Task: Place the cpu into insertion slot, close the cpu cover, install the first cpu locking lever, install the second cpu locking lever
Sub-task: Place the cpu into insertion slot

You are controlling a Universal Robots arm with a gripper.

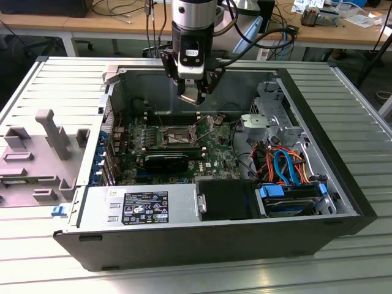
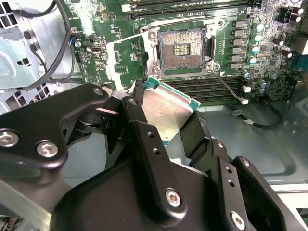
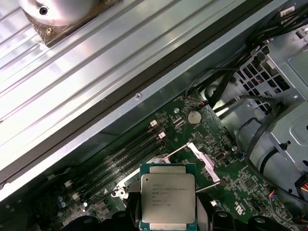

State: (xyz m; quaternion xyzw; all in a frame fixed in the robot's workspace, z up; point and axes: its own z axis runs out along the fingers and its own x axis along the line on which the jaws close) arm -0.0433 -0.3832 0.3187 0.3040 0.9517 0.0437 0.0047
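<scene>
We see the gripper [image 1: 195,93] closed on the cpu [image 2: 166,111], pinching 2 opposite edges, raised over the open computer case [image 1: 184,248]. The empty insertion slot [image 2: 182,50] lies below. We judge the chip light, stiff and fragile, best held by its edges.

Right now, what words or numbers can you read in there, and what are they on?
No text can be quoted; all the print is too small to read.
cpu, held in the tool: rows of dark print on its metal top, unreadable.
Power supply label: white print on black, unreadable.
Sticker on the arm's wrist: unreadable.
</scene>
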